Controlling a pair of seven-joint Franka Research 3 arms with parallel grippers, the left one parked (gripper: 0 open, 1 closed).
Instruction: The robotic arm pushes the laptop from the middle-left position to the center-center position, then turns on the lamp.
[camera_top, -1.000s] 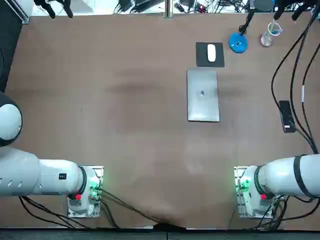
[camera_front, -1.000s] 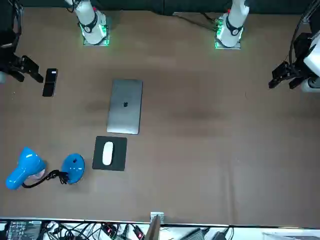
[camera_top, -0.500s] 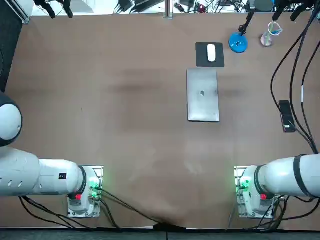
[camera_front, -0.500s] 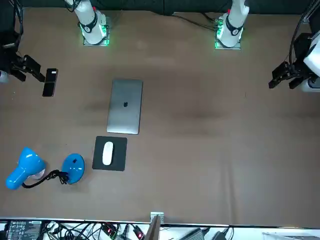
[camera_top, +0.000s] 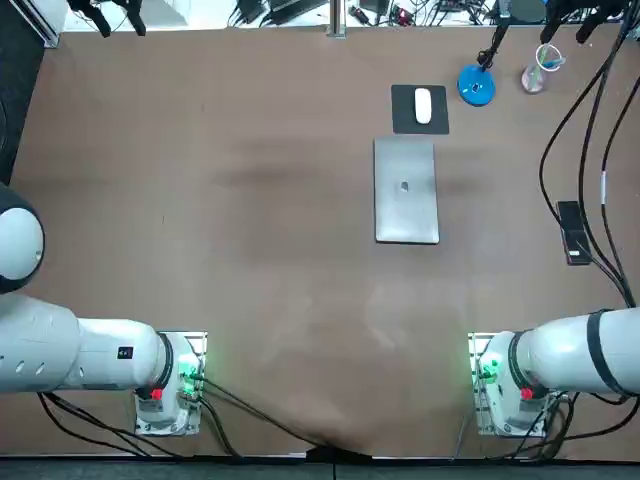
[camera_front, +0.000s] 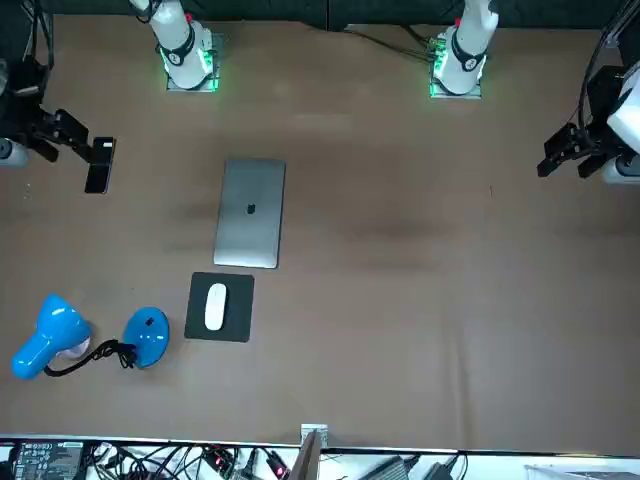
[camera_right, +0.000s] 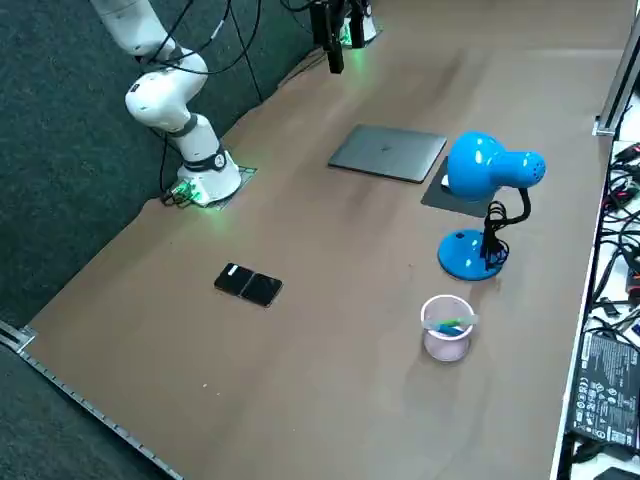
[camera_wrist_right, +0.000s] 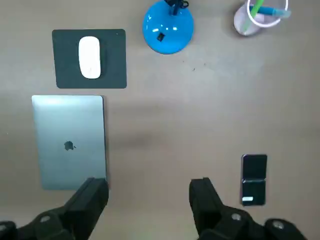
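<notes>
A wide brown bench (camera_top: 250, 200) is seen filling the top view, evenly lit, with only faint soft shadows on it. Along its 12 o'clock edge a white strip (camera_top: 165, 12) crowded with tangled cables (camera_top: 380, 12) is met, and a short metal post (camera_top: 338, 18) is set at mid-edge. In the right side view, dark grey carpeted floor (camera_right: 60, 200) is shown at 9 o'clock of the bench.

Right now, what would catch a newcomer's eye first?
A closed silver laptop lies right of centre on the table, a white mouse on a black pad beyond it. A bright blue desk lamp stands beside that pad, and the right gripper hovers open, high above the table.
</notes>
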